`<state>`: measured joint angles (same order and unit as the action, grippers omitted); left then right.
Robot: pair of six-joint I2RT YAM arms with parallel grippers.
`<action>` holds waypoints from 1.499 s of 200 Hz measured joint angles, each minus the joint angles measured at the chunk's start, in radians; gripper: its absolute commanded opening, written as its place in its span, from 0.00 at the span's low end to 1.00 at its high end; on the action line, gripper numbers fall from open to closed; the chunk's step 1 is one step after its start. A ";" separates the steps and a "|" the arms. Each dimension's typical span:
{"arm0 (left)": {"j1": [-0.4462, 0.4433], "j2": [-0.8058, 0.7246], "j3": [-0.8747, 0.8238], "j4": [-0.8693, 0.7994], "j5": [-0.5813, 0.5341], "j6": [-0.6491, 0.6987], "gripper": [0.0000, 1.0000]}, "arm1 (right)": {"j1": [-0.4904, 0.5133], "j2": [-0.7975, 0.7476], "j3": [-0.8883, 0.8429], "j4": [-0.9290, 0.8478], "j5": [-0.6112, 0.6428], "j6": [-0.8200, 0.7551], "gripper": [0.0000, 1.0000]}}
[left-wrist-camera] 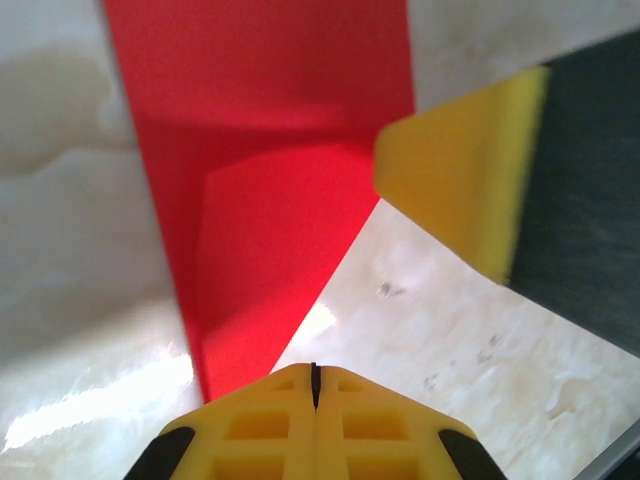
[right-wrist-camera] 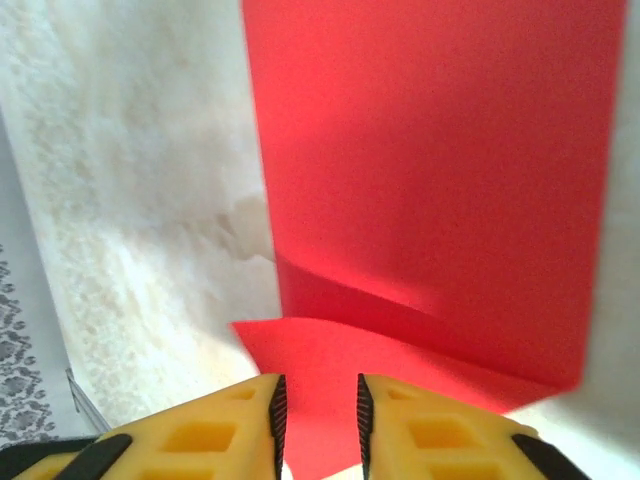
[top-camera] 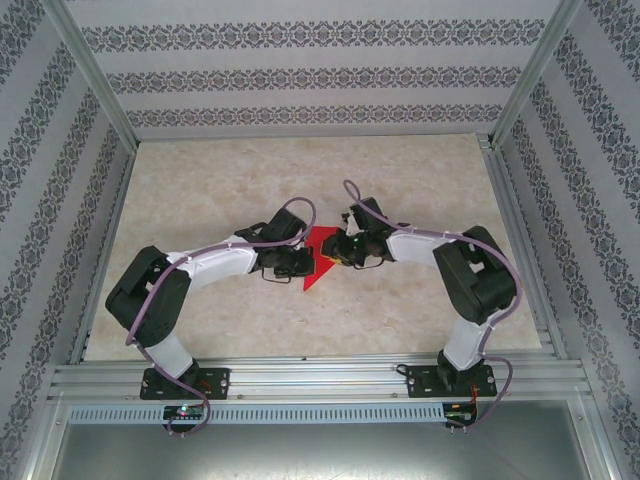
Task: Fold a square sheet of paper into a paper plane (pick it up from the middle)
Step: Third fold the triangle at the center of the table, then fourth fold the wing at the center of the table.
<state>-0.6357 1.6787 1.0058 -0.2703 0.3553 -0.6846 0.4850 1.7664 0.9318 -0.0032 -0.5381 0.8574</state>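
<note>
The square sheet of paper [top-camera: 318, 262], bright red and creased to a point, lies mid-tabletop [top-camera: 300, 170] between the two arms. The right claw [right-wrist-camera: 318, 385] is released, its fingers slightly apart with a raised flap in the gap. The left claw [left-wrist-camera: 313, 372] is clenched at the sheet's edge; I cannot tell whether it pinches the paper.

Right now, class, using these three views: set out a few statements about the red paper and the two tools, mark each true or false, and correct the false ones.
1. The thin bright red paper sheet lies on the pale marbled tabletop between the two arms. True.
2. The right tool has its fingers shut tight. False: a gap shows between them, with red paper seen through it.
3. The left tool has its fingers pressed together. True.
4. The sheet is a flat, uncreased square. False: it shows a folded flap.
</note>
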 measured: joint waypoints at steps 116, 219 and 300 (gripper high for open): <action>0.000 0.185 0.129 -0.026 -0.197 -0.039 0.00 | -0.069 -0.053 -0.078 -0.015 0.051 0.031 0.41; -0.004 0.205 0.143 -0.064 -0.234 -0.061 0.00 | -0.042 0.000 -0.050 -0.026 0.040 0.033 0.35; -0.004 0.206 0.143 -0.064 -0.233 -0.061 0.00 | -0.042 0.044 -0.024 -0.002 -0.003 0.058 0.30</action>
<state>-0.6395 1.8843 1.1488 -0.3340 0.1219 -0.7456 0.4435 1.8103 0.9077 -0.0055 -0.5411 0.9150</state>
